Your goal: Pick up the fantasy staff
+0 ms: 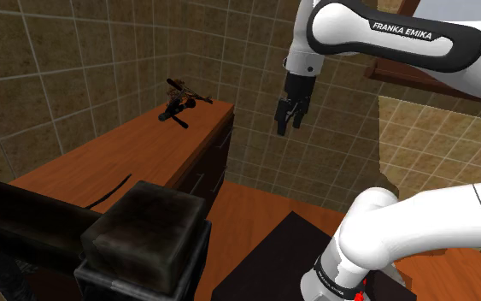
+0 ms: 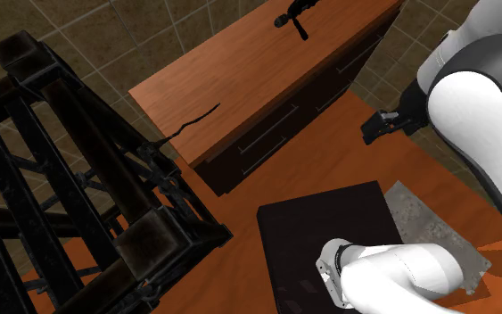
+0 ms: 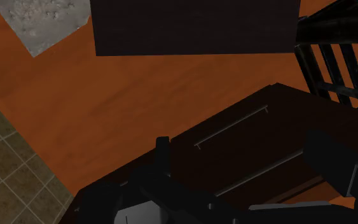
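Since the thin stick point(image 1: 110, 192), possibly the fantasy staff, lies flat by the dresser's point(image 1: 144, 150) front edge, it is judged light and stiff, best pinched mid-shaft by the wide-spread end effector point(image 1: 288, 126).

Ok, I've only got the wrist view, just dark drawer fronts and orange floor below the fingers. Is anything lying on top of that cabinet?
Observer: Yes, two things: a thin dark curved stick at the end by the black rack, and a chunkier dark object at the far end by the tiled wall.
Operator: Which is the staff?
Observer: I can't tell; the stick is the long, slender one.
Operator: Where's my gripper?
Observer: The gripper hangs in the air off the drawer side of the cabinet, not over its top.
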Robot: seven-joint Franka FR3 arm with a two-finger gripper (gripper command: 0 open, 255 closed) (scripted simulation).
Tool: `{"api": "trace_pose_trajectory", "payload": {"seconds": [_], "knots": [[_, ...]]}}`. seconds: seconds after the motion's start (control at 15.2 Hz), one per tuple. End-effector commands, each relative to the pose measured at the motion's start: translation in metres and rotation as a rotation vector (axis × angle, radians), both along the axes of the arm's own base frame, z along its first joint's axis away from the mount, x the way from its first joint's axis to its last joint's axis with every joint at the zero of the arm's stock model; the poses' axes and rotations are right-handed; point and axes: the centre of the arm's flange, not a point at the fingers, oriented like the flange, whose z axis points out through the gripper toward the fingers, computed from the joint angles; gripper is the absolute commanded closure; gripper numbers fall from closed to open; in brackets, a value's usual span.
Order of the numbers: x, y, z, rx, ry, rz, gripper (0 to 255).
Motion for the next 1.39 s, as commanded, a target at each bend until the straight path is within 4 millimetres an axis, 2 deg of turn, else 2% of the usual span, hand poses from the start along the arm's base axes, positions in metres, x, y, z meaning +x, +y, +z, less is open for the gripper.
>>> {"api": "trace_pose_trajectory", "payload": {"seconds": [0.0, 0.66, 1.32], "knots": [[0.000, 0.000, 0.000, 0.000, 0.000, 0.000, 0], [-0.003, 0.121, -0.045, 0.007, -0.074, -0.202, 0], [0.021, 0.241, -0.088, 0.015, -0.147, -0.403, 0]]}}
